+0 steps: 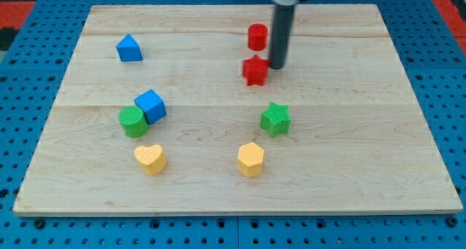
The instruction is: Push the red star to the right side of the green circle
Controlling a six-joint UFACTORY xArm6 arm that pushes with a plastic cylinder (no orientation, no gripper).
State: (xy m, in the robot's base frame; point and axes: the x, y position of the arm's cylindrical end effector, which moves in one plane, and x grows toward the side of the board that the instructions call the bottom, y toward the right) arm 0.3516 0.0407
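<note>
The red star [255,70] lies on the wooden board [349,132] above the middle. My tip [277,66] stands just to the star's right, very close to it or touching it. The green circle [133,121] is at the left of the board, well left of and below the star, with a blue cube [151,105] touching its upper right side.
A red cylinder [257,37] stands just above the star, left of the rod. A green star [275,119] and a yellow hexagon [250,159] lie below it. A yellow heart [151,159] is under the green circle. A blue house-shaped block [129,48] is at the upper left.
</note>
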